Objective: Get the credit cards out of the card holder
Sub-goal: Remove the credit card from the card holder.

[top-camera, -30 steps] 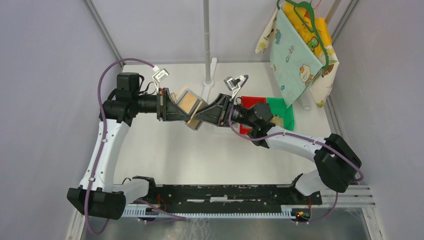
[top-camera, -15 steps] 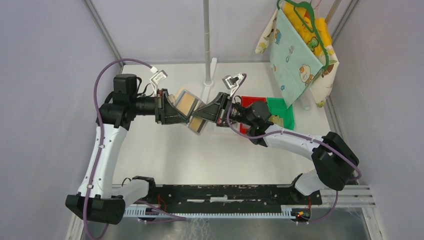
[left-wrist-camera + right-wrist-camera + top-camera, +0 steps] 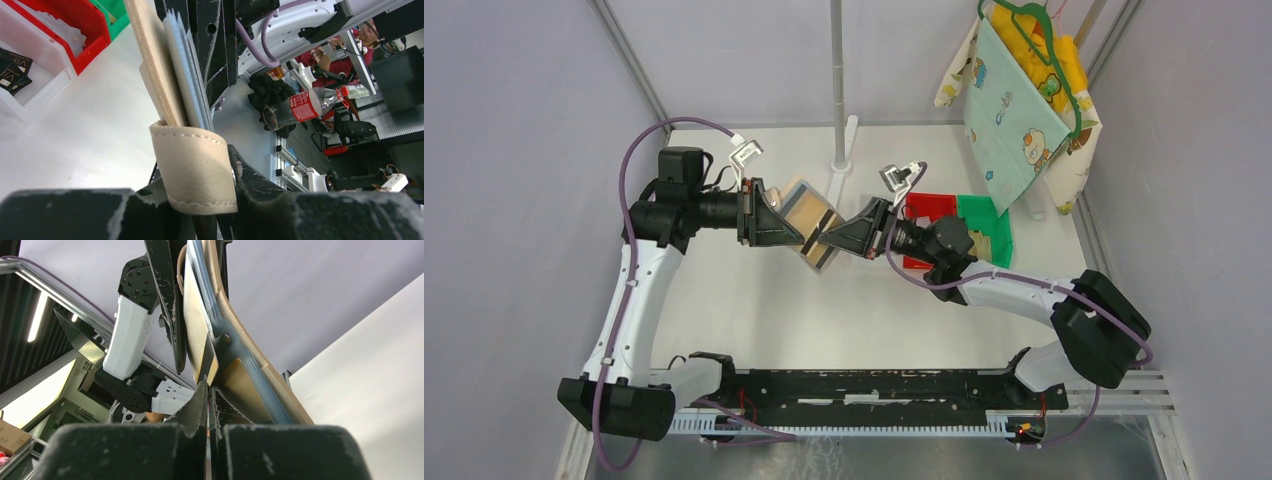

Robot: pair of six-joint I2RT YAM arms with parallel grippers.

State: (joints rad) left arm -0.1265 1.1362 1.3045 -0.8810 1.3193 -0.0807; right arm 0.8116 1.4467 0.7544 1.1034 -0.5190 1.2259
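My left gripper (image 3: 786,222) is shut on the tan card holder (image 3: 809,215) and holds it in the air over the middle of the table. In the left wrist view the holder's tan strap (image 3: 192,170) sits between my left gripper's (image 3: 197,175) fingers, and pale blue-grey pockets (image 3: 185,75) stand above it. My right gripper (image 3: 826,243) is at the holder's lower right end. In the right wrist view it (image 3: 207,387) is shut on the edge of a gold credit card (image 3: 197,335) that sticks out of the holder (image 3: 250,365). Black cards (image 3: 12,70) lie in the white bin.
A white bin (image 3: 35,92), a red bin (image 3: 929,205) and a green bin (image 3: 984,215) stand in a row at the right back. A grey pole (image 3: 837,90) rises at the back middle. Cloths on a hanger (image 3: 1014,90) hang at the back right.
My right gripper has closed at the holder's end. The holder has turned slightly in my left gripper.
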